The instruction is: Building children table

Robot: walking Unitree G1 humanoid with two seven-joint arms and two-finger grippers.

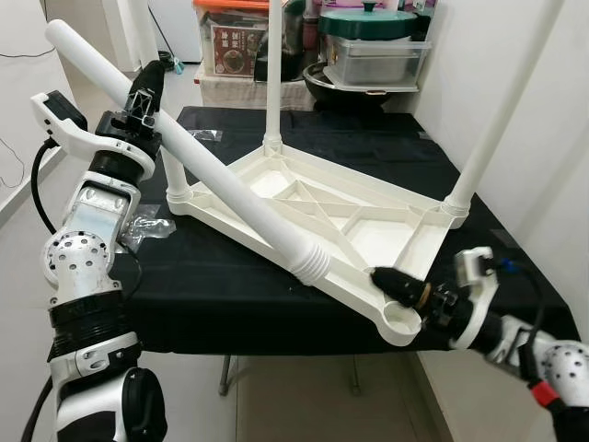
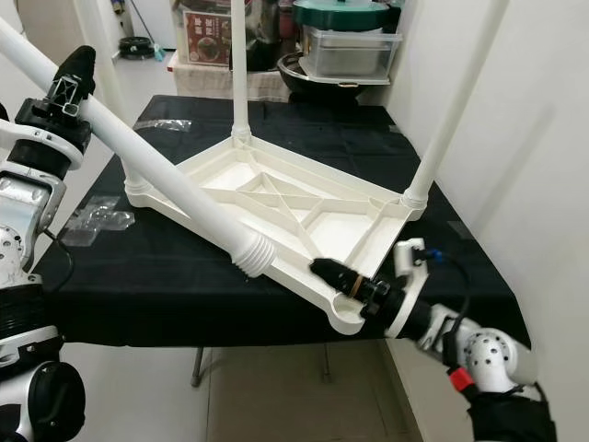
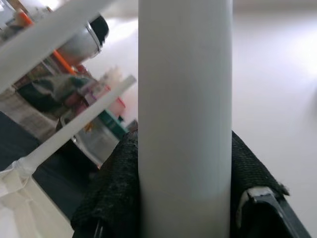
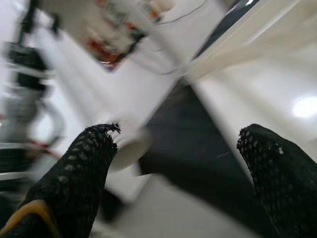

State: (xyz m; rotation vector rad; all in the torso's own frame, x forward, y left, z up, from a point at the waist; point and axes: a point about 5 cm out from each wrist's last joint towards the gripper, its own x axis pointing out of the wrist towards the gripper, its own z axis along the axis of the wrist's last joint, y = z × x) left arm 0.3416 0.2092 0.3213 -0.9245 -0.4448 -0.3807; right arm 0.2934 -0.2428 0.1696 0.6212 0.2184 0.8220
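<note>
left eye view: left gripper [image 1: 145,92] clamps loose table leg [image 1: 184,152]; right gripper [image 1: 398,284] open at near socket [image 1: 402,319].
risk: threaded end misses socket, leg slips.

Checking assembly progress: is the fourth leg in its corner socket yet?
Out. The left gripper holds the leg slanted, its ribbed end short of the empty socket.

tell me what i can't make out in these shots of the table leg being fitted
- Top ends of the three fitted legs: cut off by the upper edge of both eye views.
- Surroundings in the right wrist view: motion-blurred beyond the open right gripper.
- Left gripper: its contact with the loose leg is hidden behind that leg.
- Empty corner socket: its depth is hard to judge from these angles.
</note>
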